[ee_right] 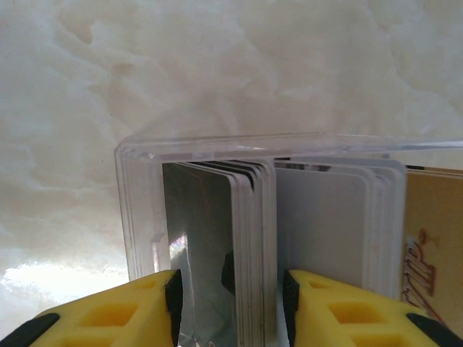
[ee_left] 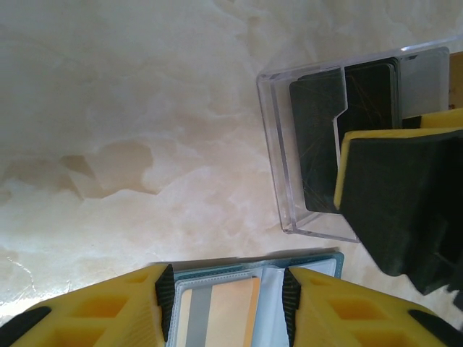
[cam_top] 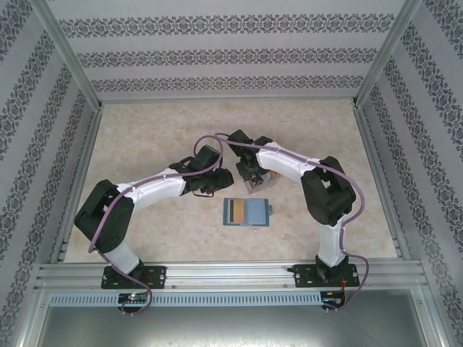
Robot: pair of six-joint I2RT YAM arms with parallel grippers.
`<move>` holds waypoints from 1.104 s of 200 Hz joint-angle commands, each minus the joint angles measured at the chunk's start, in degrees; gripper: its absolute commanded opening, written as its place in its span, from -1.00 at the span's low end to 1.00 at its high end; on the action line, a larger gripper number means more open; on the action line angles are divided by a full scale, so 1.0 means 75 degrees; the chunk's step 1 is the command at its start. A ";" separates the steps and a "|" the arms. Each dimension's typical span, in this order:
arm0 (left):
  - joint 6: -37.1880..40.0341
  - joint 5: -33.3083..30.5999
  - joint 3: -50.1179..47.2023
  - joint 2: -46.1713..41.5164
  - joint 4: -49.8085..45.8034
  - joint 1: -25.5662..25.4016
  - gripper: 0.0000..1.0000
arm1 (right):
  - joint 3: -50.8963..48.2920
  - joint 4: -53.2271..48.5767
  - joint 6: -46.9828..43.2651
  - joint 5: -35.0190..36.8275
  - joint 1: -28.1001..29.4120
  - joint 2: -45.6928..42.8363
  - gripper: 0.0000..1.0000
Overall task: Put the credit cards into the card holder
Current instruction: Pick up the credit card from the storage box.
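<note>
Surface (cam_top: 159, 144): clear plastic box (ee_right: 137, 210) just beyond open card holder (cam_top: 257, 212). Left end effector (ee_left: 228, 311) half-wide, empty, over it. Right end effector (ee_right: 231, 311) straddles several credit cards (ee_right: 249, 231) in box; grip unclear. Risk: multiple cards lift together, or box drags.

Teal card holder (cam_top: 247, 212) lies open, flat — credit cards (ee_right: 249, 231) stand packed in clear box (ee_right: 137, 217).

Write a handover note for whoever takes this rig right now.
Left gripper: open, poised over the open teal-blue folding card holder, which lies flat on the beige marbled table.
Right gripper: jaws straddle grey plastic credit cards standing in the clear plastic box; grip unclear.
Done: holder lies open; cards inside it, cannot tell.
To do: lift cards out, slot them into holder pockets.
</note>
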 commanded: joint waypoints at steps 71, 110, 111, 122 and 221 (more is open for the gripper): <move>-0.0116 -0.0181 -0.0142 -0.0315 -0.0135 0.0058 -0.09 | 0.0118 -0.0291 -0.0223 0.1157 0.0125 -0.0071 -0.27; -0.0103 -0.0163 -0.0144 -0.0329 -0.0140 0.0058 -0.09 | 0.0085 -0.0304 -0.0222 0.1214 0.0132 -0.0180 -0.31; -0.0104 -0.0160 -0.0145 -0.0331 -0.0139 0.0058 -0.09 | 0.0084 -0.0303 -0.0223 0.1211 0.0128 -0.0181 -0.31; -0.0104 -0.0148 -0.0141 -0.0333 -0.0138 0.0058 -0.09 | 0.0066 -0.0305 -0.0224 0.1205 0.0130 -0.0195 -0.33; -0.0115 -0.0120 -0.0123 -0.0331 -0.0138 0.0058 -0.09 | 0.0024 -0.0357 -0.0238 0.1370 0.0140 -0.0284 -0.36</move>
